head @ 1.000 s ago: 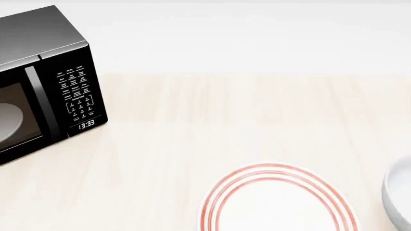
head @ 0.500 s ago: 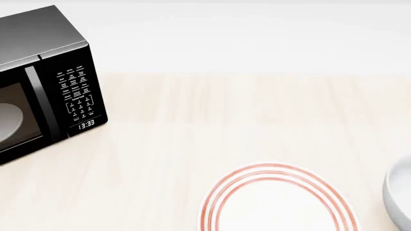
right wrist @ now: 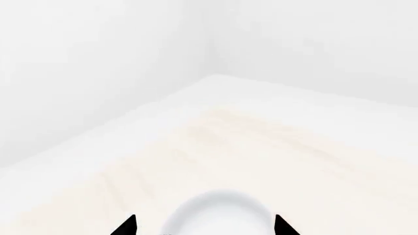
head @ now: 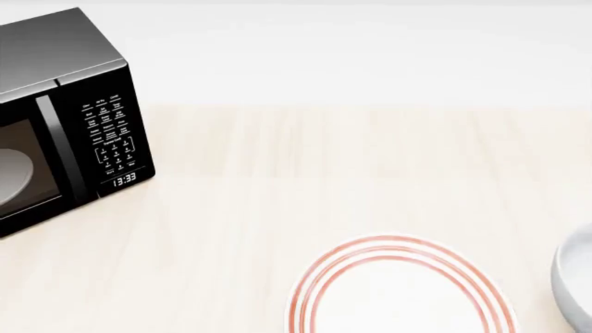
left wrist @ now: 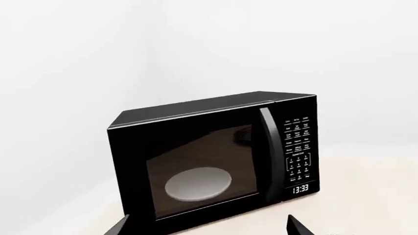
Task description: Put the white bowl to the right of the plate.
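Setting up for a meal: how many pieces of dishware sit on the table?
2: the plate lies at the near edge, and the white bowl stands to its right, cut off by the frame. More could lie out of view.

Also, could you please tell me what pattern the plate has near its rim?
Thin red concentric rings on the white plate, clearest in the head view.

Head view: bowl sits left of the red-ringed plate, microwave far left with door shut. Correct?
Not quite. The white bowl is at the right of the plate, cut off by the frame's right edge in the head view. The rest holds: the microwave stands far left with its door shut.
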Tool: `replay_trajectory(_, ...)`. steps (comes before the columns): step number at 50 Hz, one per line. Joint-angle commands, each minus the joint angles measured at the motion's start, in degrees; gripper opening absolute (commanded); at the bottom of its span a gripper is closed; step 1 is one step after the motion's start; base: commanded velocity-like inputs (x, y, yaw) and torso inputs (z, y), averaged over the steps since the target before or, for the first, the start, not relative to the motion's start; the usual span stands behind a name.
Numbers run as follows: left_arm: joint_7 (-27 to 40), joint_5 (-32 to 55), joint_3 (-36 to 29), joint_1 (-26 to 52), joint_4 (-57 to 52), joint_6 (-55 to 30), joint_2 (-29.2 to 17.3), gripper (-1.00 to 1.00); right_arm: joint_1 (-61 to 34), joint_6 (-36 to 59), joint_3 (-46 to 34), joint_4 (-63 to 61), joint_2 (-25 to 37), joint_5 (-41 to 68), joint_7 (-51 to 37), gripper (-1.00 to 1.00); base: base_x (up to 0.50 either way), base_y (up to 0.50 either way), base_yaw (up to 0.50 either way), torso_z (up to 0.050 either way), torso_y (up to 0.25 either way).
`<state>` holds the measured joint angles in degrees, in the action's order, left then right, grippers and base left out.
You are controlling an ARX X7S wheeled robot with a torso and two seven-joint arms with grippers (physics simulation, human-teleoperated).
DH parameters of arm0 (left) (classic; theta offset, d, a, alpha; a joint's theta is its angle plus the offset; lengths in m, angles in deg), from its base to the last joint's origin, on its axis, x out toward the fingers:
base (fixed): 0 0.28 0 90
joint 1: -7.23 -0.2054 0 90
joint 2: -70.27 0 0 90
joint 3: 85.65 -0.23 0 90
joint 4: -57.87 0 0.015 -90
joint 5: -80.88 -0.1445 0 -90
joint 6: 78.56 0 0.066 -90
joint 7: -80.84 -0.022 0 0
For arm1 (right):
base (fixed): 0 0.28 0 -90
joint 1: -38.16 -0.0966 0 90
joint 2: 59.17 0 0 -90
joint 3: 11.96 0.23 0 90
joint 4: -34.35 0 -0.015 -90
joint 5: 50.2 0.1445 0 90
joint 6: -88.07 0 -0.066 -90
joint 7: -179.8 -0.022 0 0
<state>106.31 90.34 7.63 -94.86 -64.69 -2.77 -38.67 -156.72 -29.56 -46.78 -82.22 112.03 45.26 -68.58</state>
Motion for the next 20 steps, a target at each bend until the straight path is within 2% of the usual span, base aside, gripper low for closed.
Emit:
replay_trajectory(1,-0.50,-2.32,-3.11,-1.94,-1.21,2.23,-0.13,1.00,7.14,-6.45,-3.31,-7.60,-6.31,-19.80,-12.85,1.00,0.00,0.00,0.00,0.000,0.000)
replay_trajectory(5,-0.95,-3.84,-5.27,-2.72,-1.08,3.48,-0.15,1.00,12.73,-6.99,-4.36,-8.22,-11.56,-29.32,-19.98,1.00,0.00,0.00,0.00,0.000,0.000)
replay_trajectory(6,-1.01,-4.63,-6.17,-2.90,-0.72,3.98,-0.08,1.00,17.67,-4.75,-0.17,-8.84,-11.81,-33.10,-21.59,1.00,0.00,0.00,0.00,0.000,0.000)
replay_trajectory(7,-1.17,-4.60,-6.49,-3.00,-0.67,4.15,-0.05,1.00,23.01,-1.17,5.66,-9.76,-11.73,-34.90,-21.60,1.00,0.00,0.00,0.00,0.000,0.000)
replay_trajectory(9,-1.25,-4.44,-6.69,-3.42,-1.33,4.60,0.01,1.00,38.60,7.15,22.56,-11.52,-12.22,-39.40,-21.61,1.00,0.00,0.00,0.00,0.000,0.000)
replay_trajectory(11,-1.32,-4.95,-7.30,-4.19,-1.71,5.70,0.01,1.00,55.78,18.28,39.75,-13.76,-14.90,-44.75,-21.60,1.00,0.00,0.00,0.00,0.000,0.000)
replay_trajectory(12,-1.20,-5.33,-7.64,-4.82,-2.14,6.98,0.19,1.00,62.92,20.89,48.17,-14.38,-17.24,-48.01,-21.59,1.00,0.00,0.00,0.00,0.000,0.000)
replay_trajectory(13,-1.32,-5.31,-7.85,-5.10,-2.20,7.89,0.24,1.00,65.74,22.62,50.60,-14.85,-18.34,-49.77,-21.55,1.00,0.00,0.00,0.00,0.000,0.000)
replay_trajectory(14,-1.61,-5.72,-8.72,-5.72,-2.43,9.48,0.33,1.00,72.60,24.63,56.27,-14.80,-20.61,-54.84,-21.58,1.00,0.00,0.00,0.00,0.000,0.000)
replay_trajectory(20,-3.71,-9.00,-13.72,-8.20,-1.72,17.93,-0.02,1.00,78.64,28.23,53.64,-13.96,-26.84,-68.92,-20.89,1.00,0.00,0.00,0.00,0.000,0.000)
